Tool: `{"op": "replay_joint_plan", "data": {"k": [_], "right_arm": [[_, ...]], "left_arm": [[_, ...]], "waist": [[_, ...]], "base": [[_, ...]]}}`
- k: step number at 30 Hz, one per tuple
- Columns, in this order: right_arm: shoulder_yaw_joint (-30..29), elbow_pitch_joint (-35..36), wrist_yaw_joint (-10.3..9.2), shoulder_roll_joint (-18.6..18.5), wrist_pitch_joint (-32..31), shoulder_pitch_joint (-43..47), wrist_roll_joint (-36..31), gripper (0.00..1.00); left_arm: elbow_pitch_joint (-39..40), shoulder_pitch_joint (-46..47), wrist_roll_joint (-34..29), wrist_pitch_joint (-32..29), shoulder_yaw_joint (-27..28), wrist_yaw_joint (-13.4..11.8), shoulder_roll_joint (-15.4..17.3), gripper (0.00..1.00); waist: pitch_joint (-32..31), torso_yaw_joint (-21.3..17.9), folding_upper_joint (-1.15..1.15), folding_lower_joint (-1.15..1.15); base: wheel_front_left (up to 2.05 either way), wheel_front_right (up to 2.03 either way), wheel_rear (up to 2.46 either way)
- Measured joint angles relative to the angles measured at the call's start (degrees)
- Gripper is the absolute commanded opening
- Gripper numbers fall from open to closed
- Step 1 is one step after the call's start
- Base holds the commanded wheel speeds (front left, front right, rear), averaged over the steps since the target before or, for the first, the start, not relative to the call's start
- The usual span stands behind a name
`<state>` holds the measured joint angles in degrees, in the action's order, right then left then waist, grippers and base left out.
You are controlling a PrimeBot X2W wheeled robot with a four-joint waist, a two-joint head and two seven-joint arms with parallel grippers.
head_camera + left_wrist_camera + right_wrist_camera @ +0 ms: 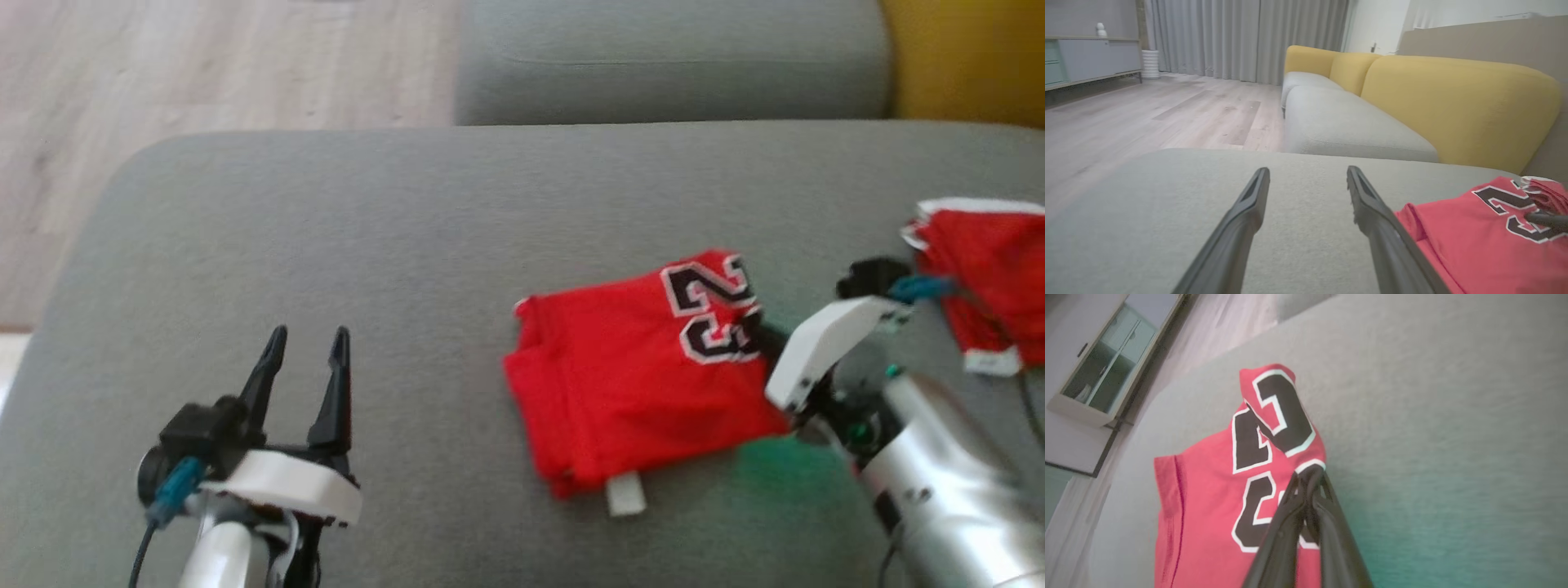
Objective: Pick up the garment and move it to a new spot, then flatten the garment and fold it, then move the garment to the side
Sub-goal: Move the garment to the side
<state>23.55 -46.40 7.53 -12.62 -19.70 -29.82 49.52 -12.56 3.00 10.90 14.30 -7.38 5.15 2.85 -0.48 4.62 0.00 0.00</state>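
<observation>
The garment [645,367], a red jersey with a black white-outlined 23, lies folded on the grey cushion [441,220], a small white label at its near hem. My right gripper [763,331] is shut on the jersey's right edge by the number. In the right wrist view the right gripper [1308,475] pinches the red cloth [1208,498], and a fold with the number rises just past the tips. My left gripper [306,335] stands open over bare cushion to the garment's left. The left wrist view has the left gripper [1308,175] wide apart, with the jersey [1486,232] at the lower right.
A second red cloth stack with a white edge [988,278] lies at the far right of the cushion. Another grey seat [669,57] and a yellow backrest [971,57] sit beyond. Wooden floor [204,65] lies off the cushion's left edge.
</observation>
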Motion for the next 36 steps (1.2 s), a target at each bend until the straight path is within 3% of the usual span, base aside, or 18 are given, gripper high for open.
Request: {"op": "replay_joint_plan", "data": {"k": [10,21,30,36], "right_arm": [[0.16,1.79,0.00,-2.56,1.14,-1.17,0.51,0.00],[0.13,4.16,0.00,-2.90,2.90,-1.16,0.91,0.00],[0.01,5.92,0.00,-4.92,3.38,-2.20,0.86,0.00],[-0.21,6.14,0.00,-8.27,1.24,-12.95,0.80,0.00]], "left_arm": [[-0.54,2.37,2.45,0.00,-6.64,-0.32,-0.04,1.00],[-1.10,4.61,2.30,0.00,-9.10,-0.93,-0.12,1.00],[-1.86,6.20,1.16,0.00,-9.39,-1.15,-0.09,1.00],[-2.01,9.29,0.23,0.00,-9.32,-1.03,0.21,1.00]], "waist": [[0.74,-10.21,0.00,0.00],[2.91,-19.63,0.00,0.00],[6.45,-19.76,0.00,0.00],[10.78,-17.47,0.00,0.00]], "base": [[0.00,0.00,0.00],[0.00,0.00,0.00],[0.00,0.00,0.00],[0.00,0.00,0.00]]}}
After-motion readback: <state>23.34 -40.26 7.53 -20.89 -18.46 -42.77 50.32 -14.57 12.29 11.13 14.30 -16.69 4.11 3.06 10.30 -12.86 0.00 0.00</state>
